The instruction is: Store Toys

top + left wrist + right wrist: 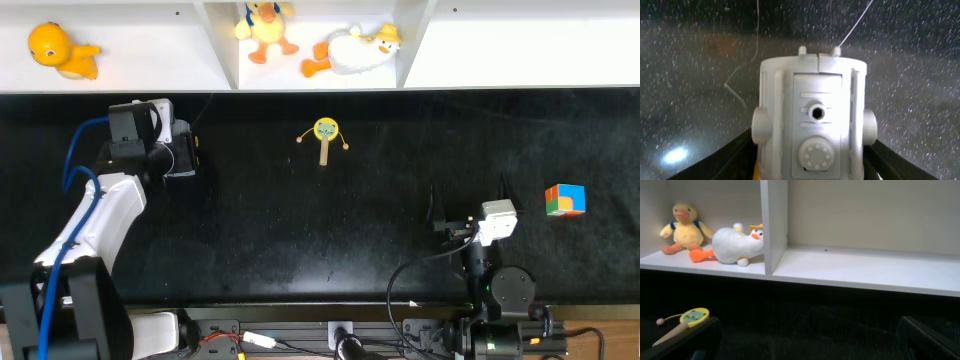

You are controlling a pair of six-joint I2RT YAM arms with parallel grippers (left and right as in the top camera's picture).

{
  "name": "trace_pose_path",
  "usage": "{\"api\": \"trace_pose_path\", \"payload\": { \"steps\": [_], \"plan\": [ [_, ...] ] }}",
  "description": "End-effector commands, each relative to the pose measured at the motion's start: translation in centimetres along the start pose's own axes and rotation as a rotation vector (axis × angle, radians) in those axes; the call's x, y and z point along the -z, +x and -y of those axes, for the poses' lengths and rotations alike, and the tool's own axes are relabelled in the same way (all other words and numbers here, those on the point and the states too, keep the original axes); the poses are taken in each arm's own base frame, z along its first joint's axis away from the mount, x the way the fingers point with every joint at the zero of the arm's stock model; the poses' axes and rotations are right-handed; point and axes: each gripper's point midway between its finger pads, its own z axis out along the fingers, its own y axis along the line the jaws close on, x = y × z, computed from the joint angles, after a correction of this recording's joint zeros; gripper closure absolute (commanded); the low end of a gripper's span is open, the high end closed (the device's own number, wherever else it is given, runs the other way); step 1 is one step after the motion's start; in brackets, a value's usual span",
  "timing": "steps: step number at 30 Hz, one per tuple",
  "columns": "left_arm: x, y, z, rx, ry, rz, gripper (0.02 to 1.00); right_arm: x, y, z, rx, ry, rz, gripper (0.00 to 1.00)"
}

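Note:
A white cylindrical robot toy (812, 120) sits between the two dark fingers of my left gripper (810, 167), which is shut on it. In the top view, that gripper (183, 155) is at the table's far left, just below the shelf. A small rattle drum (325, 135) with a wooden handle lies mid-table near the shelf and also appears in the right wrist view (687, 320). A colour cube (564, 200) rests at the right. My right gripper (472, 226) is near the front right, open and empty (805, 347), facing the shelf.
A white shelf (320, 88) runs along the back. Its left bay holds an orange toy (60, 50). The middle bay holds a yellow duck plush (265, 28) and a white goose plush (355, 52). A divider (774, 225) separates the right bay (865, 265).

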Motion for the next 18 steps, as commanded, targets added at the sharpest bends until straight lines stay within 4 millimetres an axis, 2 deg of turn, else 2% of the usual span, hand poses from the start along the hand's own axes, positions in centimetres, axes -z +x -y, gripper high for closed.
{"api": "trace_pose_path", "payload": {
  "steps": [1, 12, 18],
  "plan": [
    [-0.5, 0.5, 0.2, -0.021, 0.008, -0.013, 0.4, 0.0, 0.3, 0.2, -0.004, 0.013, 0.001, 0.007],
    [-0.4, 0.1, 0.2, -0.021, 0.008, -0.003, 0.52, 0.0, 0.3, 0.2, -0.004, 0.013, 0.001, 0.003],
    [0.1, -1.5, 0.3, -0.023, 0.01, 0.031, 0.588, 0.0, 0.3, 0.2, -0.004, 0.013, 0.001, 0.005]
  ]
}}
